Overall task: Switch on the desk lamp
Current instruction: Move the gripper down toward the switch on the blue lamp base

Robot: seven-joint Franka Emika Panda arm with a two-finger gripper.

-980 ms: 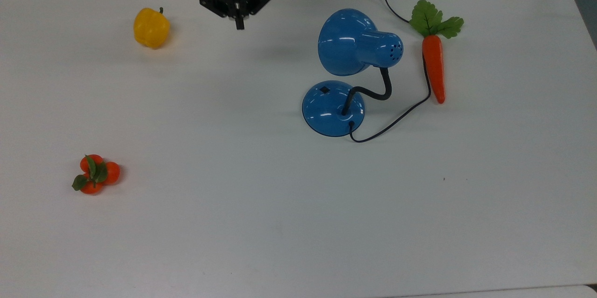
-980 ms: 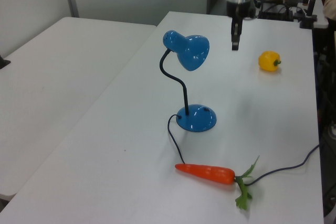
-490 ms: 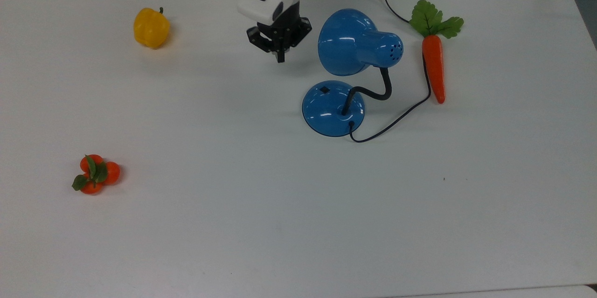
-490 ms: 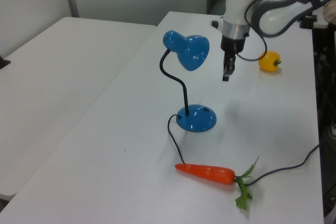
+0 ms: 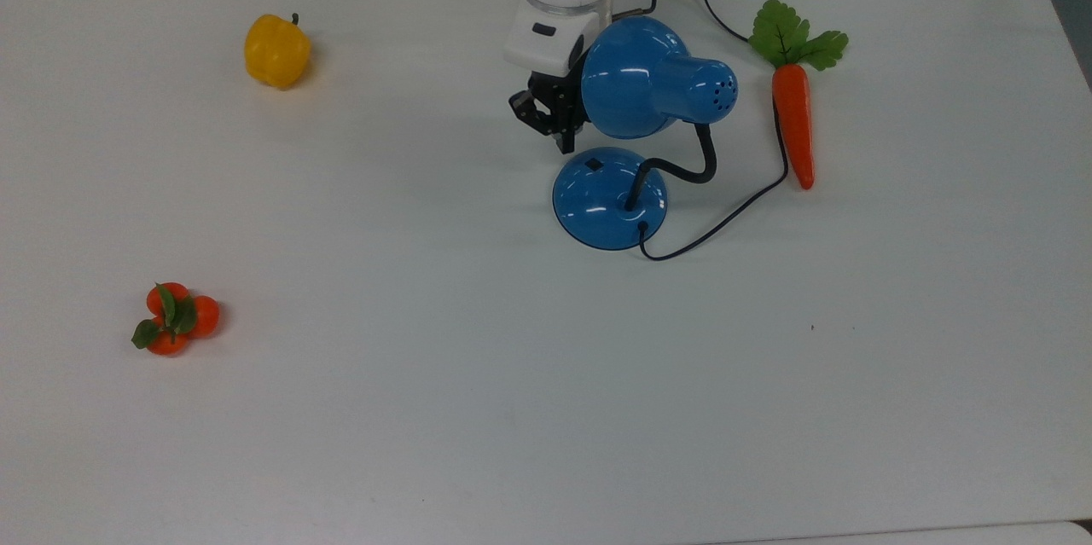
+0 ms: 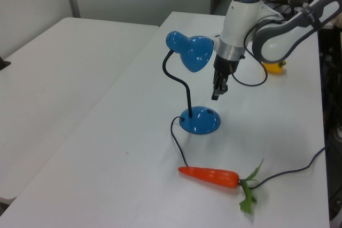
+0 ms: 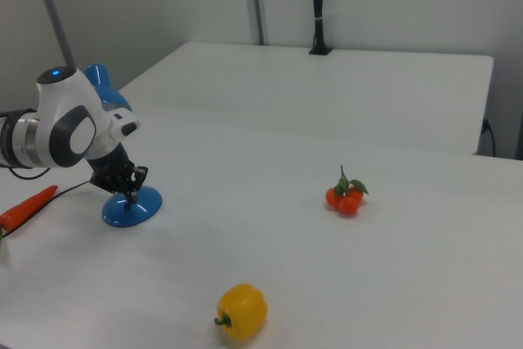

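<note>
Desk lamp (image 5: 610, 200) standing right of centre in the top view, on the white worktop (image 5: 426, 408). End effector (image 5: 564, 144) hanging just above the upper-left rim of the base, beside the dome shade (image 5: 631, 76), close to the small black switch (image 5: 595, 163); contact not determinable. Fingers appearing pressed together, pointing down. Carrot (image 5: 793, 123) lying near, toward the right edge. Yellow pepper (image 5: 275, 50) and tangerines (image 5: 175, 319) sitting well apart at left. Broad open room across lower frame.

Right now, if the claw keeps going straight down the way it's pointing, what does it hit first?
Most likely the desk lamp's round blue base. The claw points down just above its edge, close to the small black switch; depth is unclear, so it might just miss onto the table.
</note>
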